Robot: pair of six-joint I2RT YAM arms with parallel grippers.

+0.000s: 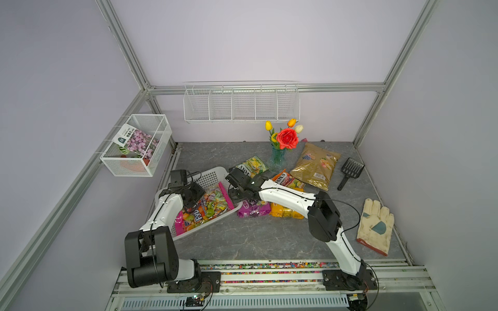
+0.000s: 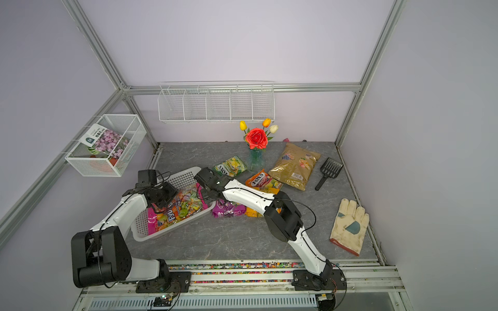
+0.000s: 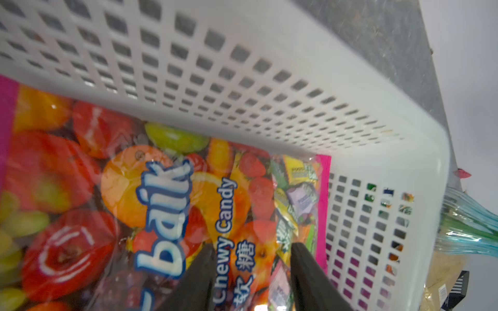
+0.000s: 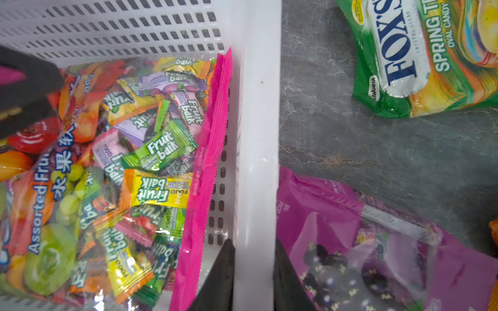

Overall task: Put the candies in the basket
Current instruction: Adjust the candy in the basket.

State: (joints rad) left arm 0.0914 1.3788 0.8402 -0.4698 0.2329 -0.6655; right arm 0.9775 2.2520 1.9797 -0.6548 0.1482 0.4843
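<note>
The grey table [image 1: 269, 242] carries everything, and of the six candy bags only one is home. The white basket [image 1: 213, 175] sits on the robot's left side of it with the big pink bag [image 1: 207, 210] lying flat inside, filling most of the floor. Outside, the large gold bag [image 1: 315, 167] lies well back beside the black scoop [image 1: 350, 172], apart from the basket. The green bag [image 1: 253, 165] and the orange bag [image 1: 287, 180] rest near the flower vase [image 1: 277, 159], while the purple bag [image 1: 253, 210] lies just beside the basket's wall and the mango bag [image 1: 285, 212] next to it, partly under the right arm. So I judge one done, five left.

The right claw [image 4: 254, 272] straddles the basket's rim, one finger inside and one outside, closed in on that wall; it looks to be gripping the basket, perhaps to steady or shift it. The left claw [image 3: 252, 269] hangs above the pink bag inside the basket, fingers partly spread with nothing between them
</note>
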